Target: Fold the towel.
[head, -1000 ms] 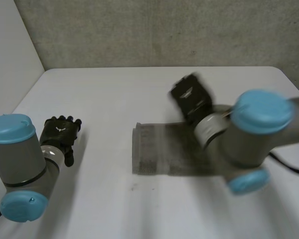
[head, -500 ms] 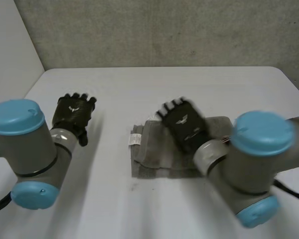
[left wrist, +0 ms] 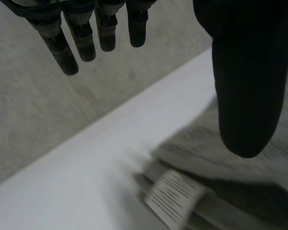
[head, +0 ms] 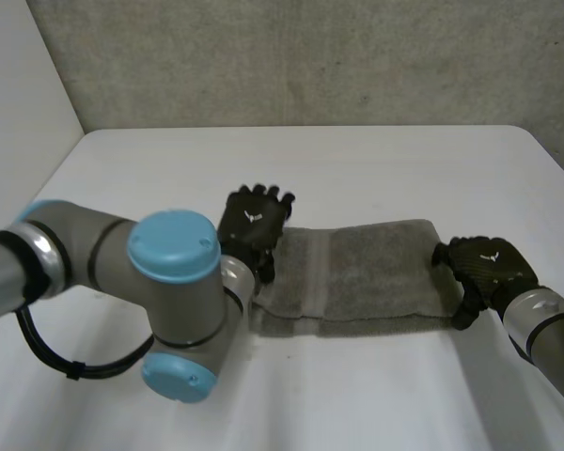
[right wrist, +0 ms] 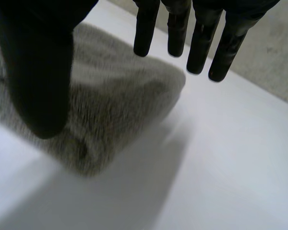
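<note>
**Two robot hands poised at opposite ends of a half-folded grey towel**

A grey towel (head: 367, 272) is seen lying flat near the middle of a white table (head: 357, 160), already doubled into a long band running from side to side. The left hand (head: 252, 224) is placed over the band's left end. Whether it touches the cloth cannot be told. The right hand (head: 484, 265) is set just beside the right end.

In the left wrist view, the fingers (left wrist: 86, 38) are held straight and slightly apart, with the thumb (left wrist: 249, 86) kept well away from them, and nothing is pinched. Beneath the thumb the towel's layered edge is shown, with a white label (left wrist: 170, 199) sticking out of it. In the right wrist view, the fingers (right wrist: 201, 43) are likewise straight and spread. The thumb (right wrist: 38, 72) is held apart, and the towel's rounded end lies ungrasped below the gap.

The step in hand is judged to be the approach for a further fold, since the band has not yet been halved end to end. One end would probably need to be pinched through all its layers, lifted clear and carried over to the other. At the label end the layers could be separated if only the top one were caught.
</note>
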Controlling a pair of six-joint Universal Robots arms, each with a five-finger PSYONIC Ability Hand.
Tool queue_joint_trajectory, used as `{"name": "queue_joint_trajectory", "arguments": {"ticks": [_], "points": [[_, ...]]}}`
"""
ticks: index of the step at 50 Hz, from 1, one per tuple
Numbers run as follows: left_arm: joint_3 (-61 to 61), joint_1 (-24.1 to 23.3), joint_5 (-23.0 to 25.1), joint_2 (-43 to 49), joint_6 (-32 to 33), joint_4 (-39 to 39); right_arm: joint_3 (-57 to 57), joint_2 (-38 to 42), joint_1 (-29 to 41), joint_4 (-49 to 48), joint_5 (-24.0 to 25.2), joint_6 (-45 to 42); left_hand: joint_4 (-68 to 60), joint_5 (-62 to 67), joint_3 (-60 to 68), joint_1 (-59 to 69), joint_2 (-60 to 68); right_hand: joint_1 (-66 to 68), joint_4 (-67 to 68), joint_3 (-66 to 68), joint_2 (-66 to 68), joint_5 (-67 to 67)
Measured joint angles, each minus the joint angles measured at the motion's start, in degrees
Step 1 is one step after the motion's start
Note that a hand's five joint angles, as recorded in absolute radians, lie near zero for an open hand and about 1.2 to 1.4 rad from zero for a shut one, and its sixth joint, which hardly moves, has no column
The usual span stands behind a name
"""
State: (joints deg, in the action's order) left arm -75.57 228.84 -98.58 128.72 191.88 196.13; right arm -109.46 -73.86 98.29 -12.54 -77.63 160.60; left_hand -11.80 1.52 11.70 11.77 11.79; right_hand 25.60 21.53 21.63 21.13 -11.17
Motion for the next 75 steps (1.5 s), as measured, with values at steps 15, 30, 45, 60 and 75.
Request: {"name": "queue_joint_trajectory", "arguments": {"ticks": [15, 30, 45, 60, 75], "points": [[-7.00, -1.04, -0.44, -0.66, 0.04, -0.41, 0.90, 5.97, -0.68, -4.31, 0.09, -3.17, 0.00, 0.00, 0.00, 0.00, 0.01, 48.50, 46.41, 46.17, 44.83, -43.30], [-16.13, 0.68, -4.76, -16.02, -4.90, -1.08, 17.15, 5.91, 17.15, -4.42, -2.68, -9.74, 0.11, -0.05, -0.11, -0.18, -0.12, 50.21, 46.73, 46.29, 45.43, -44.96], [-23.94, 11.11, -7.43, -26.70, -5.12, -2.21, 25.16, 18.85, 37.73, 2.24, -0.93, -24.85, 0.27, -0.19, -0.13, -0.23, -0.26, 43.27, 40.36, 40.08, 38.72, -39.89], [-15.51, 7.52, -4.20, -22.86, -5.47, -1.49, 19.37, 4.96, 28.00, 3.19, -1.42, -1.98, -0.09, 0.01, 0.24, 0.11, 0.13, -13.49, -8.20, -9.27, -8.40, 7.48], [0.54, -1.00, -3.17, -6.54, -14.89, -6.86, 19.12, 2.94, 14.96, 8.11, 0.79, 15.14, -4.14, 4.43, 4.26, 4.14, 4.17, -13.50, -8.20, -9.27, -8.40, 7.65]]}}
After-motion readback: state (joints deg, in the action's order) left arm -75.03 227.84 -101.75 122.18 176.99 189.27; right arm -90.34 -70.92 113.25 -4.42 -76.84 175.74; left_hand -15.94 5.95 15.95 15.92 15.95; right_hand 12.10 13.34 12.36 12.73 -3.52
